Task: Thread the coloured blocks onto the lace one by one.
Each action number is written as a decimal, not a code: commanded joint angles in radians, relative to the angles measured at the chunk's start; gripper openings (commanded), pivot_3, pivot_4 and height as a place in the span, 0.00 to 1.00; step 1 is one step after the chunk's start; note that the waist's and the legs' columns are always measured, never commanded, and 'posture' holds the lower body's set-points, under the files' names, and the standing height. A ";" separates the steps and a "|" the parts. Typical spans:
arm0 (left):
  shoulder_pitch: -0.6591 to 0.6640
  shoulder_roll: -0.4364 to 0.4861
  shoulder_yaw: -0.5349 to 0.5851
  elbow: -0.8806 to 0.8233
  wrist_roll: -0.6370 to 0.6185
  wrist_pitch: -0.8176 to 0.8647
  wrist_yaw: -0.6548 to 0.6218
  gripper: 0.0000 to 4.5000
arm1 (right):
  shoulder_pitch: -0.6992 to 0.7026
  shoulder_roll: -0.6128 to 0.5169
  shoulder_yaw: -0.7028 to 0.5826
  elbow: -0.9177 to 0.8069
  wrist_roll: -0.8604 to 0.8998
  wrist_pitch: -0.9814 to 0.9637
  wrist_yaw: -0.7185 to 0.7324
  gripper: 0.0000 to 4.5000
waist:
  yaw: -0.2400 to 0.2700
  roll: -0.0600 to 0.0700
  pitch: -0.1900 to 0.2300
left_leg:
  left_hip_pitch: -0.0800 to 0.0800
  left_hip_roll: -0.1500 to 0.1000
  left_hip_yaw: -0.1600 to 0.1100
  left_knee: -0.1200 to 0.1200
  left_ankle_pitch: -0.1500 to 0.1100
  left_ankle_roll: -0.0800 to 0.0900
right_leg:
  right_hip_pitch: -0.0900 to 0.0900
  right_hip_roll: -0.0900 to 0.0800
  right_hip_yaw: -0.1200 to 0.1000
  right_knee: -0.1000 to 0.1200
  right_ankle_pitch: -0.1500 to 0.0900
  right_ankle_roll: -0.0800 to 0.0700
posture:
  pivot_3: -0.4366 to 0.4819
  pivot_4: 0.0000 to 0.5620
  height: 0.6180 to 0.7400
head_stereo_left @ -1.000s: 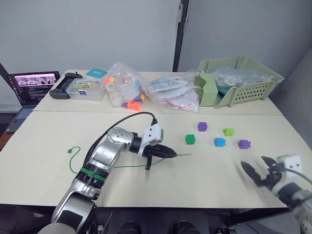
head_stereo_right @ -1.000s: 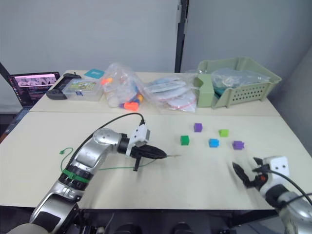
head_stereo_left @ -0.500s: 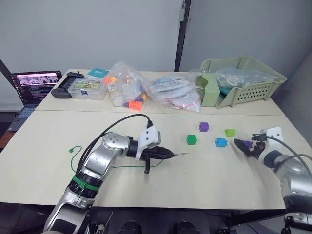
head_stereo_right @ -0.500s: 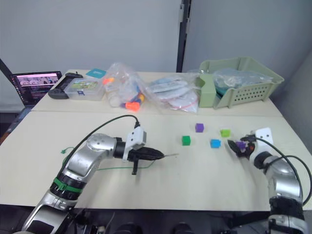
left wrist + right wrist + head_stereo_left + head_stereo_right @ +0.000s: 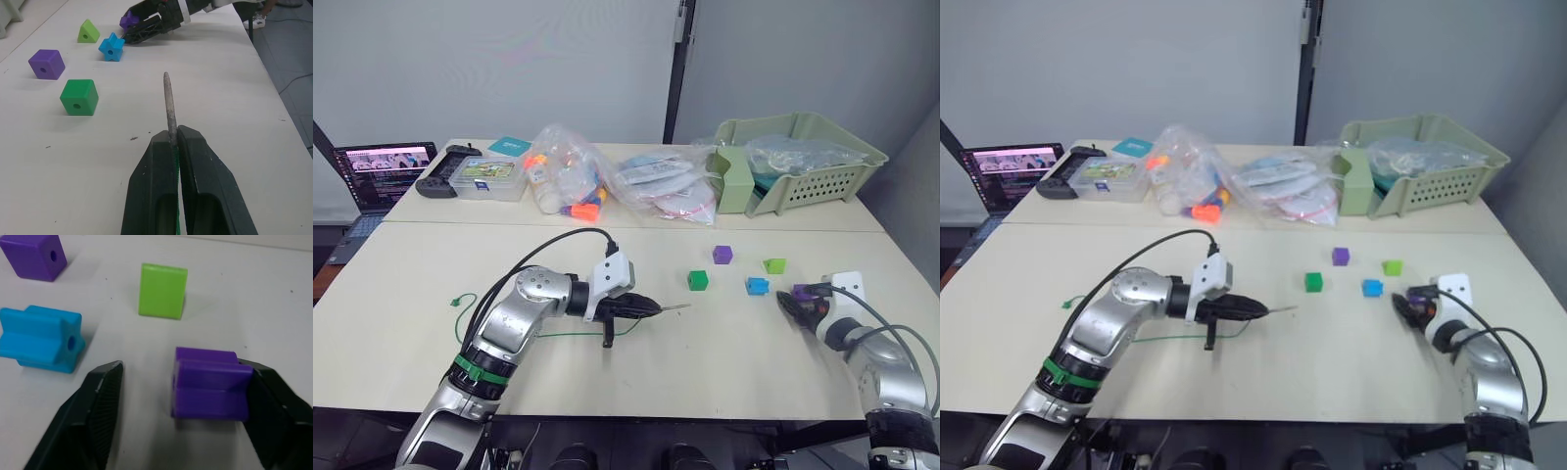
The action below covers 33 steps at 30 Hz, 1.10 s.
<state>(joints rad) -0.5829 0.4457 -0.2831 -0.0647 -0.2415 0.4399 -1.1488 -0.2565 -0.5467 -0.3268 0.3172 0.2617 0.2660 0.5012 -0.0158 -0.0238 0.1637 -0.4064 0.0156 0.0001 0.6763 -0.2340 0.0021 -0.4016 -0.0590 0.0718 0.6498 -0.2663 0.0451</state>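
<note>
Our right tool (image 5: 181, 396) stands released, its fingers straddling a purple block (image 5: 210, 383) that rests on the bench (image 5: 724, 343), touching one finger and well off the other. That block lies far from our left tool (image 5: 174, 142), which is clenched on the lace (image 5: 169, 105) with the stiff tip pointing out toward the blocks. The right arm is clearly nearer, so we judge it should close, lift, and turn the block's hole toward the tip.

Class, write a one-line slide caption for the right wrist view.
Open right gripper straddling a purple block, with blue, lime green and another purple block beyond.
</note>
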 commanded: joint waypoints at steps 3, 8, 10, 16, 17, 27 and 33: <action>-0.029 -0.011 -0.004 0.000 -0.014 -0.023 -0.008 0.00 | -0.009 0.006 -0.058 -0.061 0.055 0.020 -0.034 0.29 | -0.001 0.000 0.000 | 0.000 0.000 0.000 0.000 0.000 0.000 | 0.000 0.000 0.000 0.000 0.000 0.000 | 0.48 0.27 0.98; -0.033 -0.023 -0.011 0.015 -0.018 -0.031 -0.019 0.00 | 0.056 -0.010 -0.116 -0.183 0.126 0.074 -0.019 0.26 | 0.004 0.000 0.000 | 0.000 0.000 0.000 0.000 0.000 0.000 | 0.000 0.000 0.000 0.000 0.000 0.000 | 0.48 0.27 0.98; -0.034 -0.026 -0.015 0.022 -0.019 -0.036 -0.027 0.00 | 0.112 -0.019 -0.133 -0.269 0.158 0.114 -0.002 0.26 | 0.003 0.000 0.000 | -0.001 0.000 0.000 0.000 0.000 0.000 | 0.000 0.000 0.000 0.000 0.000 0.000 | 0.48 0.27 0.98; -0.056 -0.023 -0.041 0.095 0.008 -0.089 -0.071 0.00 | 0.296 -0.002 -0.114 -0.617 0.271 0.277 -0.007 0.26 | -0.004 0.000 0.000 | -0.001 0.000 -0.001 0.000 0.000 0.000 | 0.000 0.000 0.000 0.000 0.000 0.000 | 0.48 0.27 0.98; -0.058 -0.020 -0.049 0.110 0.016 -0.103 -0.080 0.00 | 0.313 0.018 -0.092 -0.666 0.272 0.297 -0.033 0.26 | -0.006 0.000 0.000 | 0.000 0.000 0.000 0.000 0.000 0.000 | 0.000 0.000 0.000 0.000 0.000 0.000 | 0.48 0.27 0.98; -0.061 -0.014 -0.075 0.171 0.047 -0.166 -0.113 0.00 | 0.371 0.273 0.172 -0.818 0.138 0.355 -0.294 0.26 | -0.001 0.000 0.000 | -0.002 0.000 -0.001 0.000 0.000 0.001 | -0.002 0.001 0.000 -0.001 0.000 0.000 | 0.48 0.27 0.98; -0.048 -0.004 -0.063 0.169 0.051 -0.178 -0.103 0.00 | 0.417 0.331 0.259 -0.837 0.030 0.338 -0.382 0.26 | 0.001 0.000 0.000 | -0.002 0.001 -0.001 0.000 0.000 0.000 | -0.002 0.001 0.000 -0.001 0.000 0.000 | 0.48 0.27 0.98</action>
<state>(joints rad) -0.6287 0.4358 -0.3635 0.1270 -0.1885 0.2811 -1.2543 0.1416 -0.2165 -0.0826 -0.4987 0.3157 0.5987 0.1380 -0.0152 -0.0233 0.1634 -0.4086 0.0162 -0.0007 0.6764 -0.2340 0.0026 -0.4035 -0.0579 0.0715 0.6492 -0.2665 0.0453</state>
